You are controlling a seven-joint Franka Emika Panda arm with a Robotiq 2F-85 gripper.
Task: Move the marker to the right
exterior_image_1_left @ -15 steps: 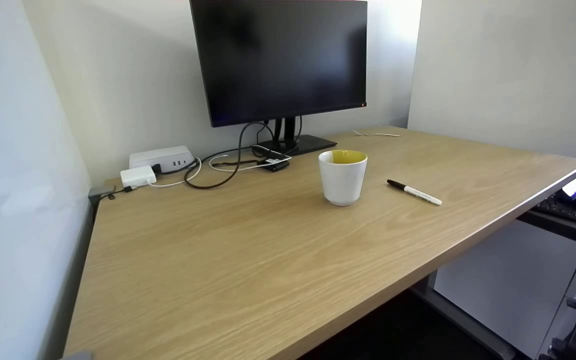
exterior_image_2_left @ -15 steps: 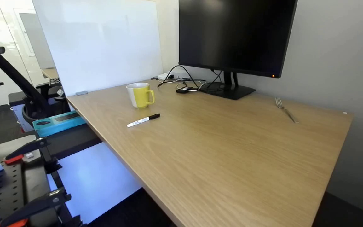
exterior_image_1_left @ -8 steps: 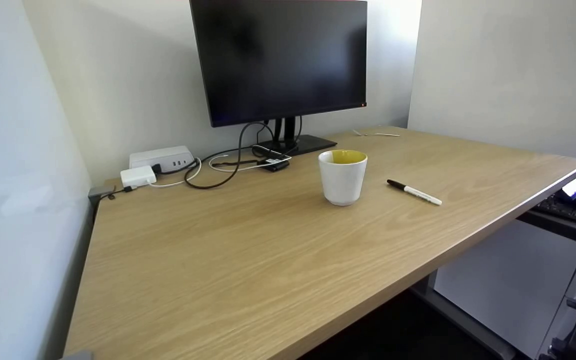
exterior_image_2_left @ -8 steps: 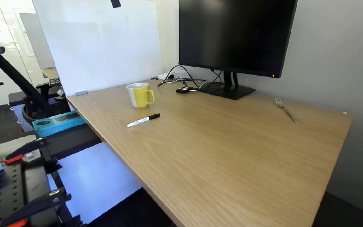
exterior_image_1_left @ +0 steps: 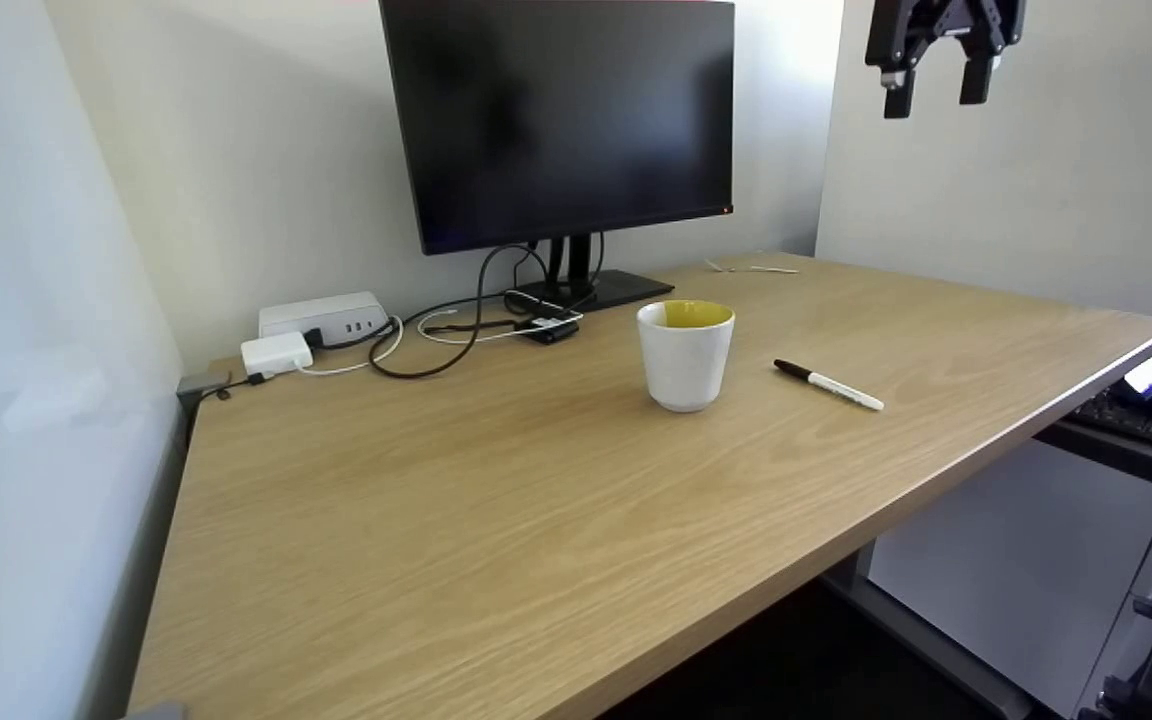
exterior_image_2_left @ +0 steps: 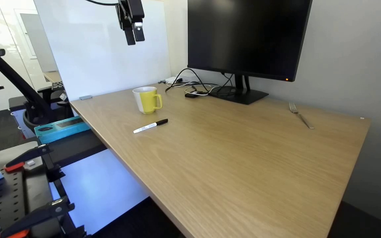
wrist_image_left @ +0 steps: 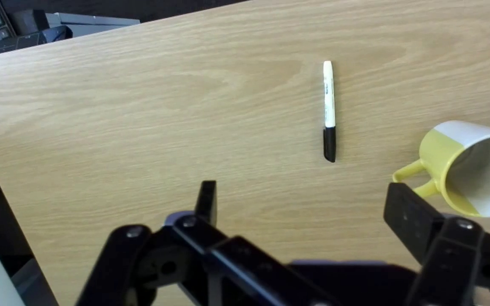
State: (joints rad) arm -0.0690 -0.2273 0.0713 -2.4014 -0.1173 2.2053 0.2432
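Observation:
The marker (exterior_image_1_left: 829, 385) lies flat on the wooden desk, white with a black cap. It lies near the mug and also shows in an exterior view (exterior_image_2_left: 150, 126). In the wrist view the marker (wrist_image_left: 329, 111) is upright in the picture, its black cap towards the jaws. My gripper (exterior_image_1_left: 937, 98) is open and empty, high above the desk; it also shows in an exterior view (exterior_image_2_left: 135, 40). In the wrist view the two fingers (wrist_image_left: 303, 189) are wide apart, with bare desk between them and the marker beyond the tips.
A white and yellow mug (exterior_image_1_left: 684, 362) stands beside the marker; in the wrist view the mug (wrist_image_left: 440, 155) is partly behind the right finger. A monitor (exterior_image_2_left: 243, 39) with cables (exterior_image_2_left: 197, 87) stands at the back. A fork (exterior_image_2_left: 299, 115) lies on the desk (exterior_image_2_left: 243, 158).
My gripper has come down into both exterior views; half a second ago only a fingertip showed at the top of an exterior view. The marker and mug have not moved.

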